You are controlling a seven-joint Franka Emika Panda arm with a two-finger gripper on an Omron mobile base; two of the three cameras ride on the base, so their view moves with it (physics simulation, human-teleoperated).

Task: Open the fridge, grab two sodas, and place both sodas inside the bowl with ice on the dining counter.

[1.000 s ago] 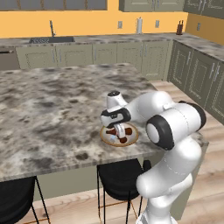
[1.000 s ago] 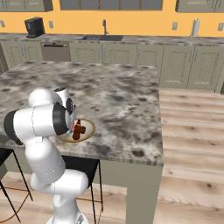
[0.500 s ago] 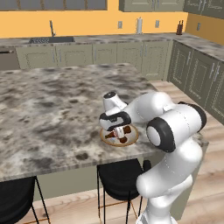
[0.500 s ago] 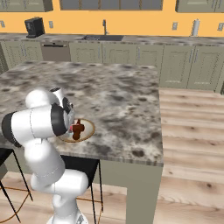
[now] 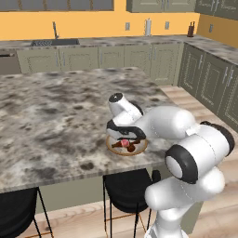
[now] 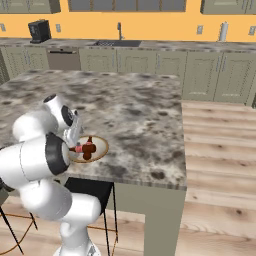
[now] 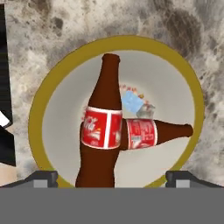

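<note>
Jaws are now spread wider; gripper is held wide apart over crossed sodas at centre frame, inside the bowl.

Arm: glossy white rounded links, bulbous shells. Dark grey-black rings at joints; big black-rimmed grey end cap on near elbow joint. White wrist housing with grey disc face, black collar beneath. Hand: white body, two small dark grey finger tips with lighter square pads. No cables, screws or markings visible.
</note>
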